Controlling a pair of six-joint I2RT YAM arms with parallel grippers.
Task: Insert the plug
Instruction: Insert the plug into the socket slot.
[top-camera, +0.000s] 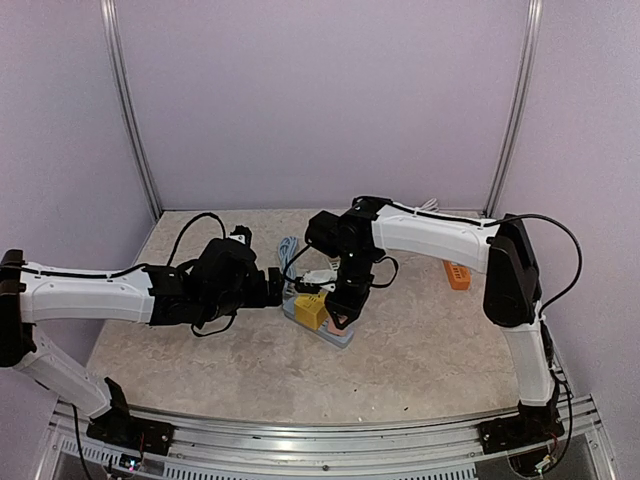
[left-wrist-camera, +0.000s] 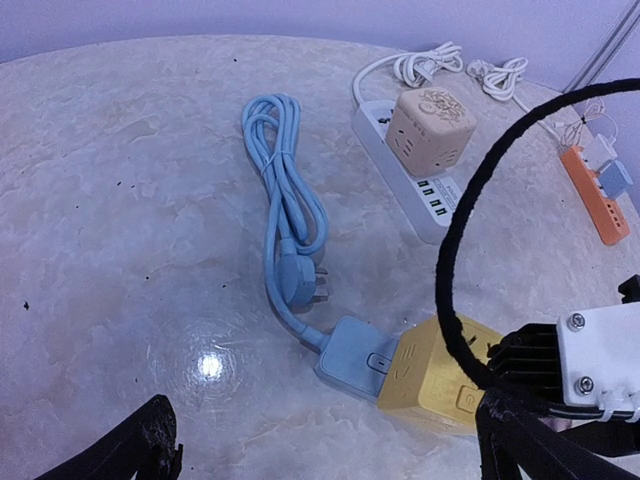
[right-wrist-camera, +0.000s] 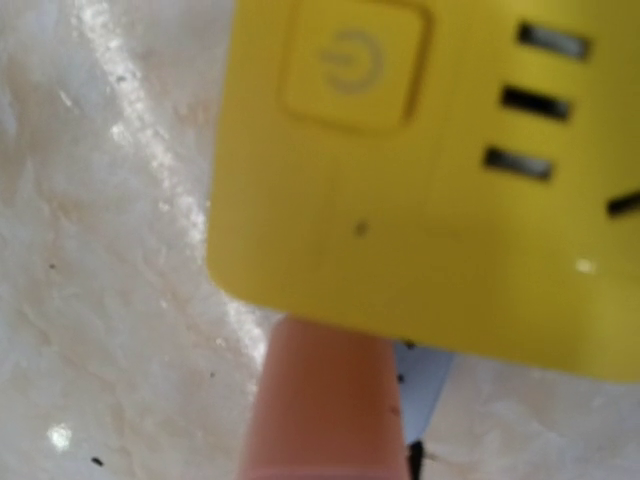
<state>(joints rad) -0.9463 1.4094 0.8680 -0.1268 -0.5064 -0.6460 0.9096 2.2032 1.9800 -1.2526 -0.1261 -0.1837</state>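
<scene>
**Right gripper at the socket cube, face-on to the slots**

Right gripper hangs low beside the yellow cube, its jaws closed; its fingers do not show in its own wrist view, so what they hold cannot be told for certain. In that view a blurred pink body rises from the bottom edge, long axis pointing up the frame, its tip at the cube's lower edge; judged to be the plug in the grip. The slots lie up and to the right of that tip, beyond the power button; the coming move is to open the jaws and let go of the pink body where it sits on the grey base.

Left gripper sits just beside the cube on its left, jaws spread wide, holding nothing; the right arm is the nearer to the slots.

A blue plug lies flat on the table near the cube's grey base, its cable coiled away from the cube; neither gripper touches it.
</scene>
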